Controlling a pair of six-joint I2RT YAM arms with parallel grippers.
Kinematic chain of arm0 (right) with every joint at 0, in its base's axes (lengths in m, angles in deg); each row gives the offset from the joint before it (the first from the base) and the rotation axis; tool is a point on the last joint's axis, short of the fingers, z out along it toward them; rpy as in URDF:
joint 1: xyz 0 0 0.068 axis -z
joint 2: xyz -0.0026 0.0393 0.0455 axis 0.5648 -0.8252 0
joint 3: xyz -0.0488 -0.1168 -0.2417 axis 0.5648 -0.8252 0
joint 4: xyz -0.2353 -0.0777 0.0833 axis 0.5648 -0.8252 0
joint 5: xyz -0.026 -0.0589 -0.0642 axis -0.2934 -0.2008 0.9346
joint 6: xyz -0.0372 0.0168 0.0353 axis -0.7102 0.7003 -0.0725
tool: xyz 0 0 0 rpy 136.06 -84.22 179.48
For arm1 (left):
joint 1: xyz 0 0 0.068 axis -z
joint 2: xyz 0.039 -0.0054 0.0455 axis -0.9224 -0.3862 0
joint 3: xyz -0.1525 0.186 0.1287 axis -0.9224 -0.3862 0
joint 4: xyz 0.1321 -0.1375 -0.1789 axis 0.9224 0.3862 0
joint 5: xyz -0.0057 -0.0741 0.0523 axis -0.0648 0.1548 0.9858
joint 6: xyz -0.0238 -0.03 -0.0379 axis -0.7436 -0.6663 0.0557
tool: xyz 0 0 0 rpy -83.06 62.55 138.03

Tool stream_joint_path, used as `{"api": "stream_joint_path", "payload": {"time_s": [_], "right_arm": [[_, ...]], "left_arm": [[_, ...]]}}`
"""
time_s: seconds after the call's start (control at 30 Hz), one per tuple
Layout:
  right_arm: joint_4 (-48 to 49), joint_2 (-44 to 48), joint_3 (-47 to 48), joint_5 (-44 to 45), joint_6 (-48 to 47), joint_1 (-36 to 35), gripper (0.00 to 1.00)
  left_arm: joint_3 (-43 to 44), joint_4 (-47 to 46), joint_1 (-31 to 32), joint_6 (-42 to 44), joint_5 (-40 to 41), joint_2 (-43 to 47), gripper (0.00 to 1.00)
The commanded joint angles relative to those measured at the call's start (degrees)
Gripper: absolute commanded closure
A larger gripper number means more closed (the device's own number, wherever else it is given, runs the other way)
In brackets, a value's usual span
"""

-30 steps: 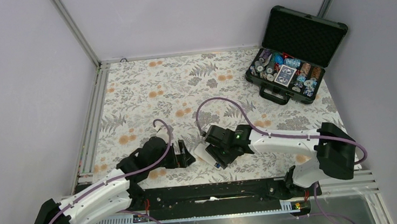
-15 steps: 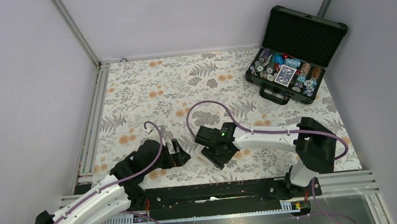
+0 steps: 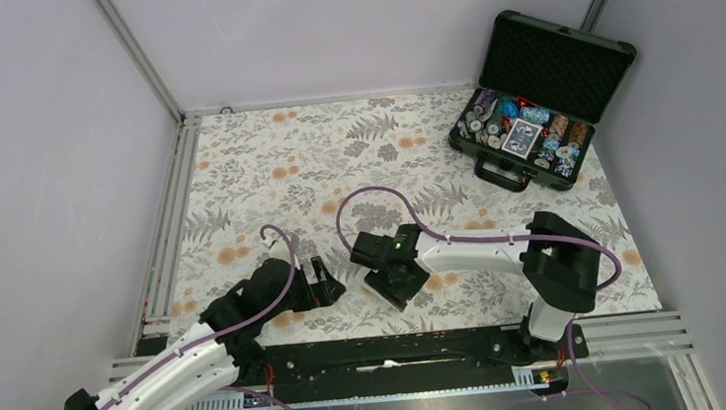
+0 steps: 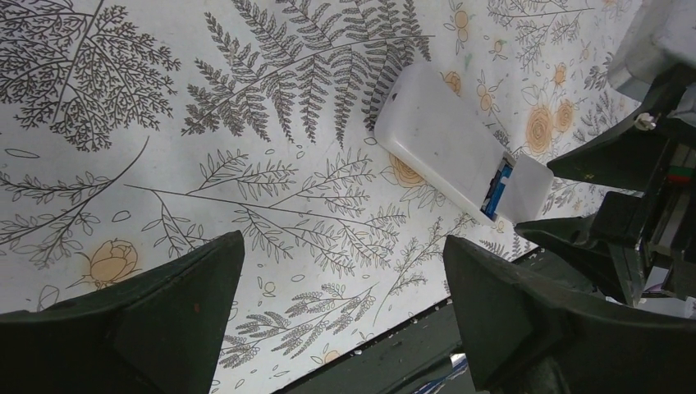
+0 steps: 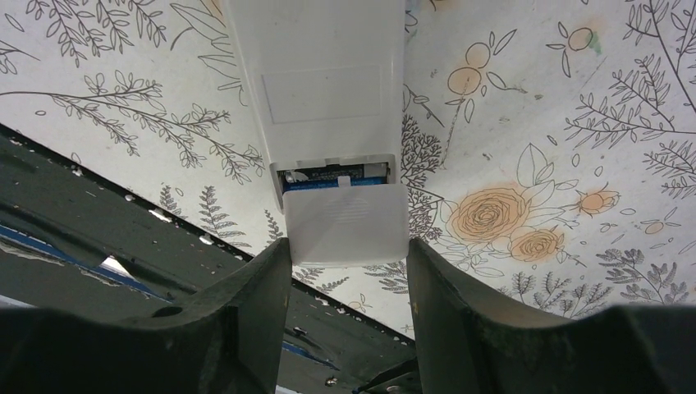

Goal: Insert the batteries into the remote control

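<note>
The remote control (image 5: 328, 82) lies with its white back up on the flowered cloth, also seen in the left wrist view (image 4: 443, 139). Its battery cover (image 5: 345, 226) is slid partly off, and blue batteries (image 5: 332, 176) show in the gap (image 4: 496, 187). My right gripper (image 5: 345, 250) has one fingertip against each side of the cover's free end, shut on it. From above, the right gripper (image 3: 391, 284) hides most of the remote. My left gripper (image 4: 343, 242) hovers wide open over bare cloth, short of the remote, and holds nothing (image 3: 331, 282).
A black case (image 3: 468, 151) with poker chips and cards stands open at the back right, its foam lid (image 3: 554, 54) raised. The black base rail (image 3: 402, 350) runs along the near edge, just in front of the remote's cover end (image 5: 123, 246). A metal frame (image 3: 171, 212) borders the cloth's left side.
The right arm has turned its gripper and lowered it a little. The left arm has drawn back a little toward the left. Both grippers keep their width.
</note>
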Motion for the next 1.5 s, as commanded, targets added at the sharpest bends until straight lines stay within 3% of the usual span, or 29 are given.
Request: {"api": "stream_joint_path", "payload": {"time_s": [0.0,0.9,1.07,1.47], "right_arm": [[0.0,-0.9,2.5,-0.6,-0.9,-0.6,0.75],[2.0,-4.1,3.8,-1.6,-1.1,-0.6,0.74],[2.3,-4.6,3.6,-1.6,-0.7,-0.6,0.69],[3.5,-4.7,2.9,-1.8,-0.2,-0.6,0.42]], "left_arm": [[-0.1,-0.7,-0.3,-0.3,1.5,0.8,0.01],[-0.7,-0.5,-0.3,-0.1,1.4,1.4,0.01],[-0.7,-0.7,-0.3,0.0,1.0,1.1,0.01],[-0.3,-1.0,-0.3,0.2,0.7,0.2,0.01]]}}
